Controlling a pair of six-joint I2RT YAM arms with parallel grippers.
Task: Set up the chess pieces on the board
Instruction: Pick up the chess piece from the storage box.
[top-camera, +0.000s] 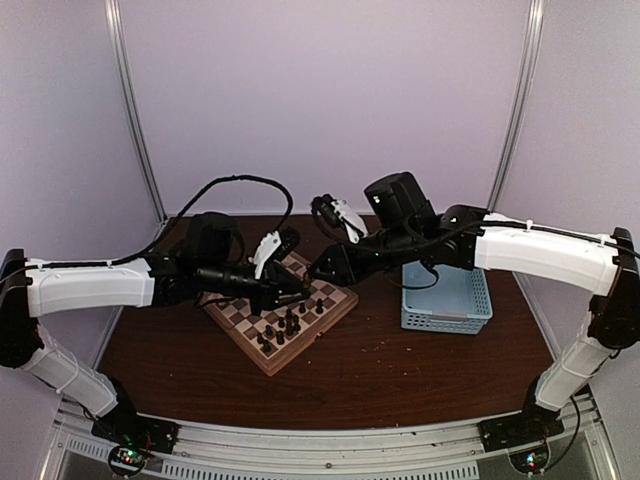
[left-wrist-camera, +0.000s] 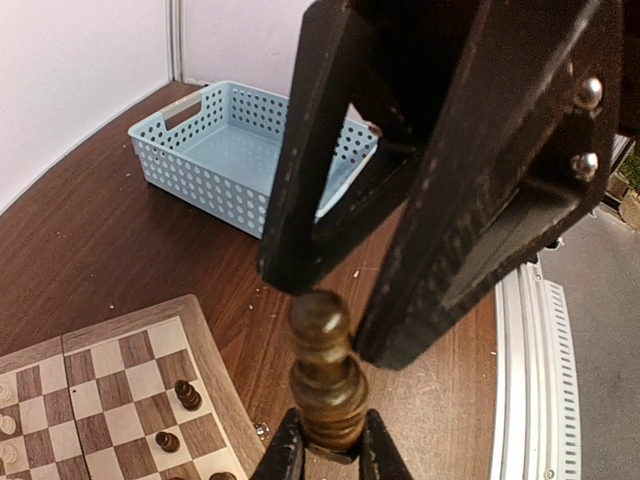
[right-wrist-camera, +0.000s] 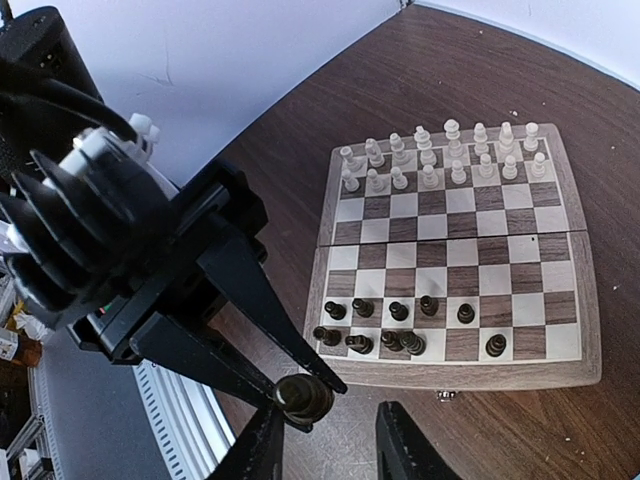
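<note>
The left gripper (left-wrist-camera: 328, 435) is clenched on the base of a dark brown turned wooden chess piece (left-wrist-camera: 325, 385), which stands upright out of its fingertips, above the dark wooden tabletop (top-camera: 400, 370) just off the board's edge. The right gripper (right-wrist-camera: 333, 425) meets it tip to tip. Its jaws stand apart on either side of the piece's rounded head, one finger close against it and the other with a visible gap, so it is not clamped. The square checkered wooden chessboard with a tan border (right-wrist-camera: 590, 300) lies below and ahead of the right gripper. Cream chessmen (right-wrist-camera: 440, 160) stand in two rows along the board's far edge, and more dark brown chessmen (right-wrist-camera: 400, 325) stand loosely on its two nearest rows. A light blue perforated plastic basket (left-wrist-camera: 230, 170) sits beyond the left gripper, well apart from the board.
</note>
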